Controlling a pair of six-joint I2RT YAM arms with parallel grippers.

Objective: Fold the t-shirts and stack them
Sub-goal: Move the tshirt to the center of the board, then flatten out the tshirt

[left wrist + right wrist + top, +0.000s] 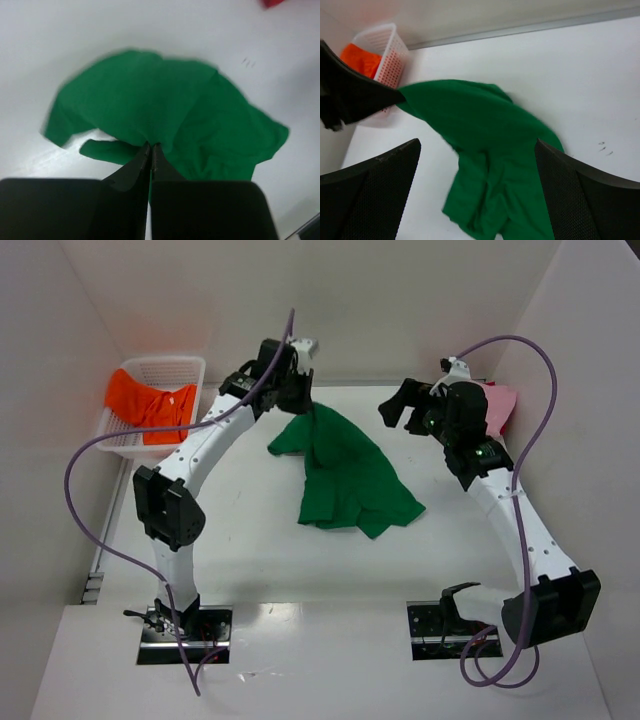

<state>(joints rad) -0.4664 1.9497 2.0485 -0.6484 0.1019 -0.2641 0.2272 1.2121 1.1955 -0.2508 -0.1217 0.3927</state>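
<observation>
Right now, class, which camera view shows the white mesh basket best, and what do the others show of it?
Top external: the white mesh basket shows nearly whole at far left, with an orange t-shirt draped in it. The right wrist view catches only one end of it. The left wrist view shows none of it.

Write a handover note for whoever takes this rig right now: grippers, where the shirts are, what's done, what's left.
Left gripper: shut on a bunched edge of the green t-shirt, holding it raised; the rest drapes on the table.
Right gripper: open, empty, beside that shirt.
Orange t-shirt: crumpled in the basket.
Pink t-shirt: far right, behind the right arm; cannot tell if it is folded.
Done: pink t-shirt stacked on a red one.
Left: fold the green, then the orange, and stack.
</observation>
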